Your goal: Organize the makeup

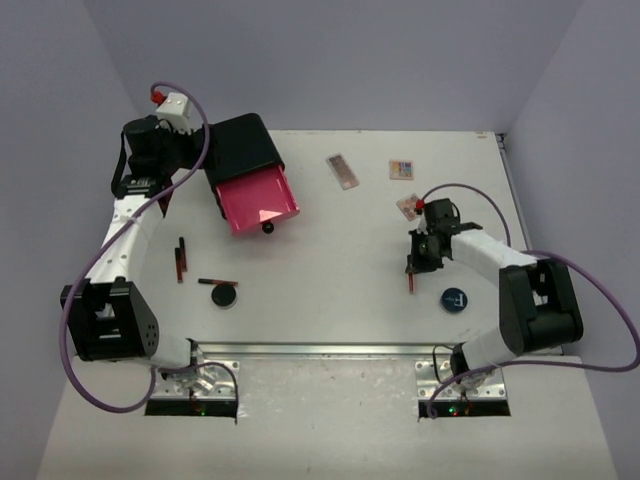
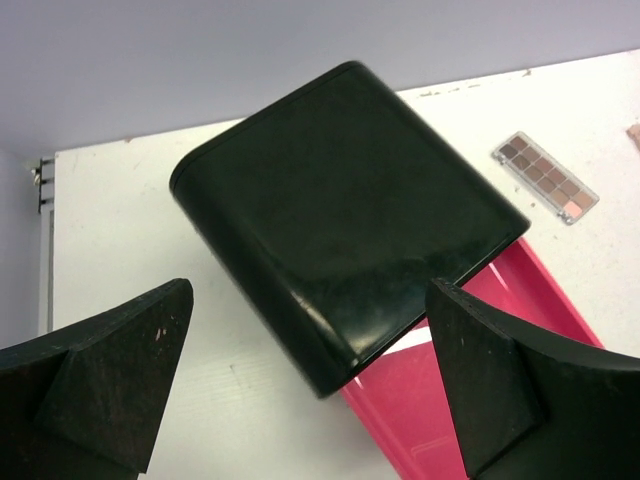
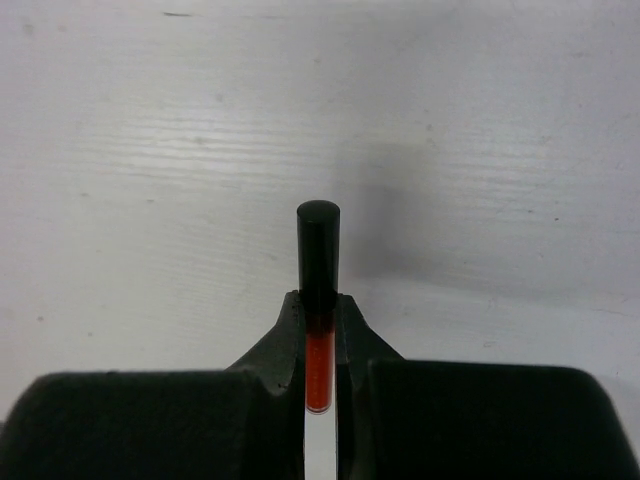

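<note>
My right gripper [image 3: 318, 302] is shut on a thin red stick with a black cap [image 3: 318, 245], which lies lengthwise between the fingers just over the white table. From above, that gripper [image 1: 414, 264] sits right of centre with the stick [image 1: 411, 283] poking out toward the near edge. Three more thin sticks [image 1: 181, 258] [image 1: 217, 282] and a round dark compact [image 1: 223, 295] lie at the left. Flat palettes [image 1: 342, 170] [image 1: 402, 170] [image 1: 407, 207] lie at the back. A blue round compact [image 1: 455, 299] sits beside my right arm. My left gripper [image 2: 310, 290] hangs open over the black chest [image 2: 340, 210].
The chest [image 1: 240, 145] stands at the back left with its pink drawer [image 1: 262, 200] pulled out toward the middle, a small black knob on its front. A brown-swatch palette [image 2: 545, 177] shows past the chest. Purple cables loop off both arms.
</note>
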`<state>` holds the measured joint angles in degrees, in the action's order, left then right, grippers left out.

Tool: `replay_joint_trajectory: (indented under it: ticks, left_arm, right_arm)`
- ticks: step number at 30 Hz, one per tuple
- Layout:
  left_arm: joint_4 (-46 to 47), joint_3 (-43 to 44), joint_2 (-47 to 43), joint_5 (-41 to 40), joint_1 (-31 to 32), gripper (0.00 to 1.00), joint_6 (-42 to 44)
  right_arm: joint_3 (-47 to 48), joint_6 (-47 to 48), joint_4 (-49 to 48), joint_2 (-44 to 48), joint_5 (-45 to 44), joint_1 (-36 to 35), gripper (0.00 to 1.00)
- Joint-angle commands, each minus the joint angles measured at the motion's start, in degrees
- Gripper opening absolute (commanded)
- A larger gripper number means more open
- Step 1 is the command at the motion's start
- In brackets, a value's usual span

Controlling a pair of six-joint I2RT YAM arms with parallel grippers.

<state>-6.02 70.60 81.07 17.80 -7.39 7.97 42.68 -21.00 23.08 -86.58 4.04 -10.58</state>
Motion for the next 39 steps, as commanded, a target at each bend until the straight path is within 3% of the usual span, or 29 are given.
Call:
replay_joint_trajectory:
  ticks: [1, 5, 8, 16, 24, 31, 35, 37, 39]
  left_arm:
    - [2.0, -1.5, -2.1, 1.6, -2.7, 1.00, 0.8]
    - [2.8, -1.6, -1.8, 2.2, -3.6, 1.00, 1.5]
    - [2.8, -0.6, -0.9, 2.2, -3.9, 1.00, 1.9]
    - [0.6, 0.6, 0.6, 1.4, -4.6, 1.00, 2.0]
    - [-1.8, 0.1, 0.0, -0.7, -5.3, 1.00, 2.0]
    - [-2.6, -0.6, -0.9, -2.0, -5.4, 1.00, 2.2]
    - [-3.4, -1.0, -1.1, -2.4, -6.0, 1.00, 2.4]
    - [-3.8, -1.3, -1.3, -2.4, -6.2, 1.00, 2.4]
    - [-4.7, -1.8, -1.8, -2.0, -7.1, 1.00, 2.5]
  right_arm:
    - [6.9, 0.0, -5.0, 7.1, 4.6, -3.1, 0.00]
    - [16.7, -0.5, -9.2, 6.1, 4.0, -10.3, 0.00]
    - [27.0, 0.7, -12.3, -0.5, 2.6, -17.8, 0.00]
    - [49.5, 1.3, -21.8, -18.2, 3.5, -24.7, 0.00]
    - [77.7, 25.1, -15.0, -38.4, 2.7, -31.5, 0.00]
    - [66.0, 45.9, -22.7, -34.0, 4.7, -34.8, 0.00]
    - [64.5, 51.0, -21.2, -33.5, 6.8, -35.3, 0.01]
    - [64.6, 52.9, -19.4, -33.7, 7.1, -35.7, 0.10]
    - [64.6, 55.2, -18.3, -34.2, 6.9, -36.5, 0.28]
